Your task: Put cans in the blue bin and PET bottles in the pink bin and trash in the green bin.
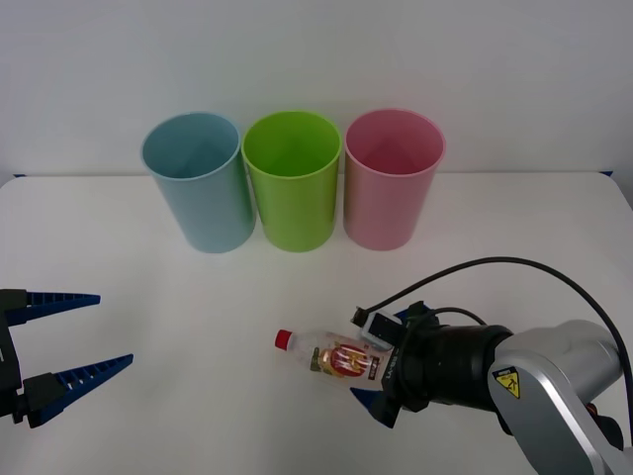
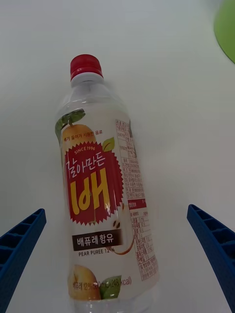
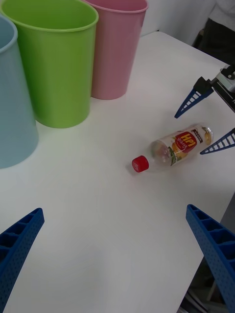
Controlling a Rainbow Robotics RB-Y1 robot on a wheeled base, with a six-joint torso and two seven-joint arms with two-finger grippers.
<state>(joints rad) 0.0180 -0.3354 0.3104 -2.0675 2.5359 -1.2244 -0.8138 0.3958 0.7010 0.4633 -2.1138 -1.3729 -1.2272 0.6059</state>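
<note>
The right gripper [image 1: 374,368], with its blue ribbed fingers spread wide, is placed around the bottom end of the small clear plastic bottle with the red cap [image 1: 326,356]; nothing is held yet. The bottle is lying on its side on the white table [image 1: 198,317], near the robot, cap pointing left. Being round, it could be rolled away if only one finger touches it. The tall pink plastic bin [image 1: 389,188] stands far back on the right. The left gripper [image 1: 74,334] is kept open at the near left.
</note>
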